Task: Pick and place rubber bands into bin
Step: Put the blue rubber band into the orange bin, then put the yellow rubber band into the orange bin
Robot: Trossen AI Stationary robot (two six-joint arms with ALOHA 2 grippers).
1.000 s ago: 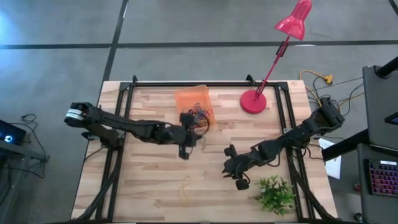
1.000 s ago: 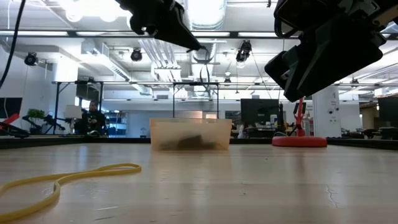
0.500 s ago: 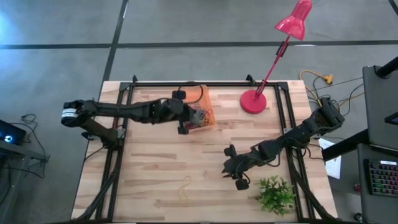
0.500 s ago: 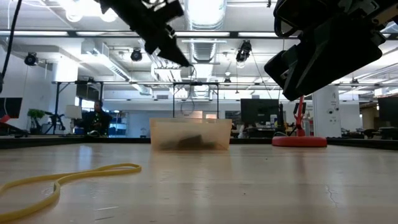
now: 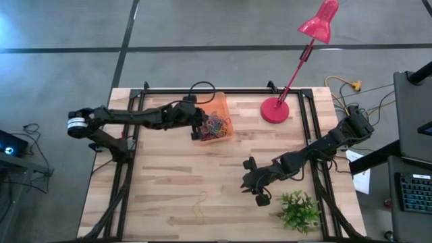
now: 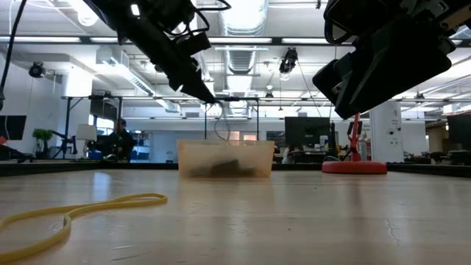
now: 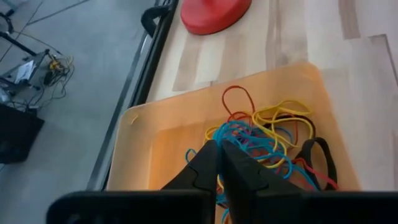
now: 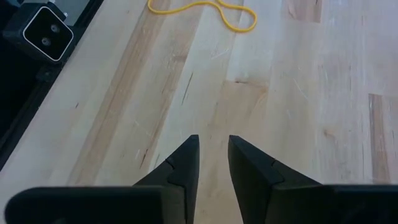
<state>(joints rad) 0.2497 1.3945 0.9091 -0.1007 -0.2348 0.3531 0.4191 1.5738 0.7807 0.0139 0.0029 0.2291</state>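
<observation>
The left claw (image 7: 219, 163) hangs over the orange bin (image 7: 155, 134), fingers pressed together with a blue rubber band pinched between them. Directly under and just ahead of its tips lies the heap of rubber bands (image 7: 267, 140): blue, yellow, red and black loops tangled in the middle of the bin floor. Beyond the bin's far wall, past a strip of bare desk (image 7: 292, 25), sits the round red lamp base (image 7: 214, 14).

Judging from this, the drop-off looks unfinished and the step in hand is to release the band. Lift straight up before swinging away, so no loop snags on a fingertip and gets dragged over the low wall.

The right claw (image 8: 213, 152) waits above the desk with its fingers slightly spread and empty. Well ahead of it, across plain wood, lies a single yellow rubber band (image 8: 202, 11) folded into a loose figure-eight, flat on the desk and apart from everything else. From above it (image 5: 200, 206) lies near the front edge, far from the bin (image 5: 210, 116). It probably takes a near-vertical descent with fingers spread wide across the narrow waist of the loop, where two strands run close together, tips pressed onto the wood before closing.
</observation>
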